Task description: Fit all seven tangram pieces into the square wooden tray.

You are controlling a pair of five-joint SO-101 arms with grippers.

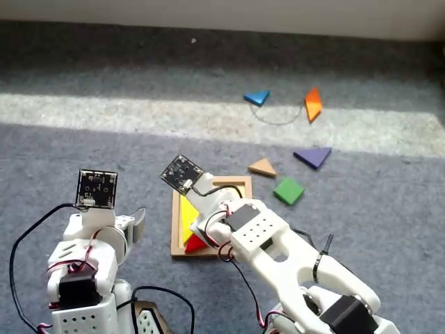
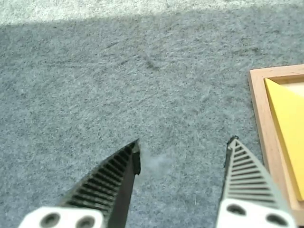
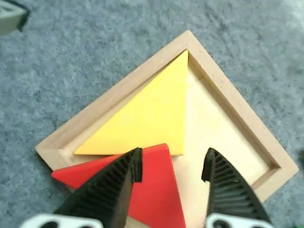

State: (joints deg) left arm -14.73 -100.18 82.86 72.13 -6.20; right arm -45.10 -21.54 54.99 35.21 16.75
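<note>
The square wooden tray [image 1: 243,182] lies at centre. A big yellow triangle [image 3: 152,118] fills one corner of it, and a red triangle [image 3: 156,194] lies against it. My right gripper [image 3: 171,164] hovers open over the red triangle's edge with nothing between its fingers. My left gripper [image 2: 183,149] stands open above bare carpet beside the tray's rim [image 2: 259,109]. Loose on the carpet beyond the tray are a tan triangle [image 1: 262,168], a green square [image 1: 288,191], a purple triangle [image 1: 313,156], a blue triangle [image 1: 257,97] and an orange parallelogram [image 1: 313,104].
Grey carpet covers the whole surface, with a sunlit band [image 1: 139,115] across the far side. A thin wire loop [image 1: 278,122] lies between the blue and orange pieces. About half of the tray floor [image 3: 223,137] is bare wood.
</note>
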